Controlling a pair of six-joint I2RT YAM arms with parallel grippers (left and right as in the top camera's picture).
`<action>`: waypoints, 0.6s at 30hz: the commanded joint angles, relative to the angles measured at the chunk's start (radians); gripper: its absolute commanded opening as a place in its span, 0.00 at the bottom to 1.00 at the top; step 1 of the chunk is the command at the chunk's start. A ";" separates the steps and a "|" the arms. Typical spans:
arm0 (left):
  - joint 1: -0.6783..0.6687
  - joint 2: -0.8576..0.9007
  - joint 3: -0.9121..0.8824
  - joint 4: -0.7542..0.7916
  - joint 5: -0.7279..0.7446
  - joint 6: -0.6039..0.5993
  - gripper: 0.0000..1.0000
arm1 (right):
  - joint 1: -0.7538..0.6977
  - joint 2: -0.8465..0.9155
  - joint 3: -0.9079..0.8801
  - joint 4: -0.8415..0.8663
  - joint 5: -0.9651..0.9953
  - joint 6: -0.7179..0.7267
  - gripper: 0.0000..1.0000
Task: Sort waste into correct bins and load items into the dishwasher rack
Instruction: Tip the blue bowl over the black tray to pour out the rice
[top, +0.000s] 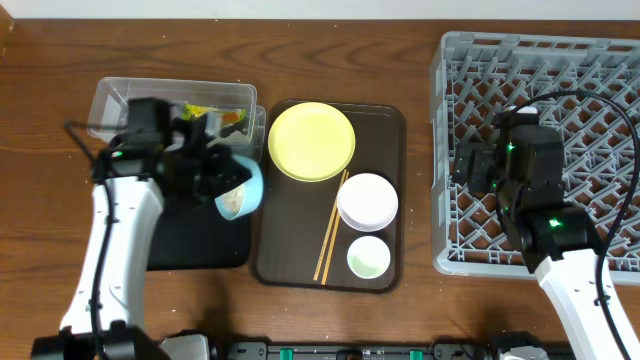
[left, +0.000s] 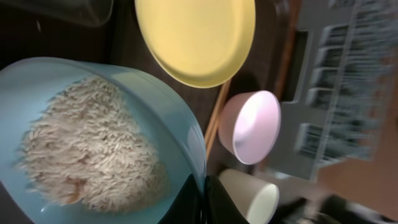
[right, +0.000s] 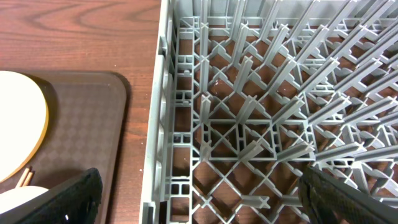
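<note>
Tray (top: 385, 130) holds one plate (top: 311, 141), one bowl (top: 368, 200), one cup (top: 368, 258), two chopsticks (top: 331, 228).

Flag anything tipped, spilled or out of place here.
The light blue bowl, gripped at its rim by the left gripper, is tipped steeply on its side beside the black tray, with rice piled inside. No spilled grains show. Everything on the brown tray sits normally.

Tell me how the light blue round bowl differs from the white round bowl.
The light blue bowl holds whitish rice grains; the white bowl is empty. The blue one is tilted, gripped by the left gripper; the white one sits upright on the dark brown serving tray. Both are round.
</note>
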 joint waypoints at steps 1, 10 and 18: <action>0.117 0.031 -0.079 -0.003 0.249 0.113 0.06 | -0.006 -0.008 0.022 -0.001 -0.002 -0.015 0.99; 0.367 0.127 -0.221 0.004 0.552 0.275 0.06 | -0.006 -0.008 0.022 0.000 -0.002 -0.015 0.99; 0.474 0.180 -0.229 0.005 0.780 0.278 0.06 | -0.006 -0.008 0.022 0.000 -0.002 -0.015 0.99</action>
